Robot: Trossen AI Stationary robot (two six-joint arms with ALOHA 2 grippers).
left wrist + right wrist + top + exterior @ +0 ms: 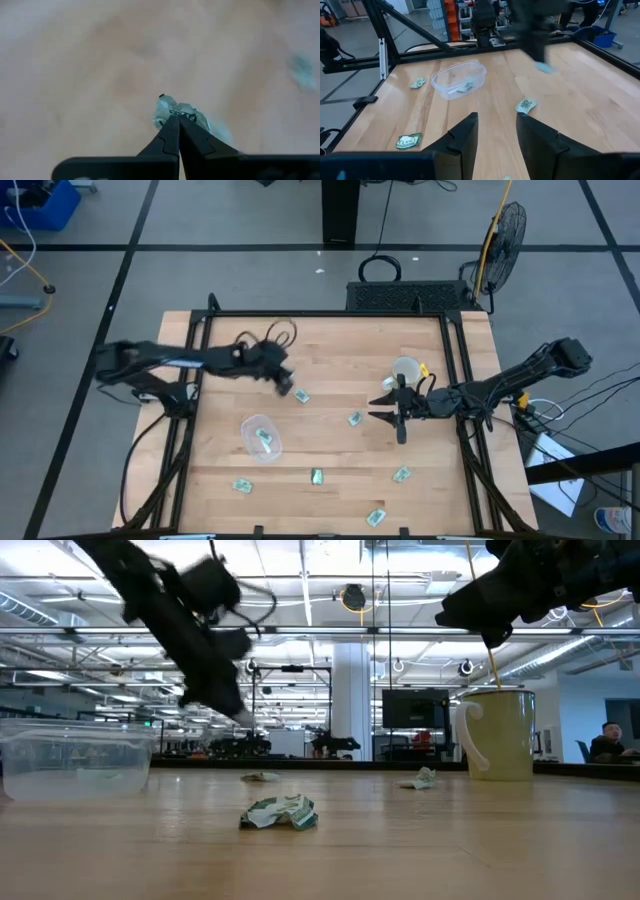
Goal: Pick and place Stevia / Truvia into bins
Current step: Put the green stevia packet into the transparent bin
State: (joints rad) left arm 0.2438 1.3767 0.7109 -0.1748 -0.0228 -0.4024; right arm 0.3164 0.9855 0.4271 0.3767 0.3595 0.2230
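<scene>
Packet (177,111) pinched in left claw (176,120), ready for carrying to the bin (260,436).
I hold right claw (495,125) part open, empty, near mug (405,369).

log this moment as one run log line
left gripper: shut on packet, above table | right gripper: open, empty, beside mug | bin: one packet inside | loose packets remain on table

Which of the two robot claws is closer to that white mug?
Right. The right gripper hangs open just beside the white mug; the left gripper, shut on a packet, is across the table.
</scene>
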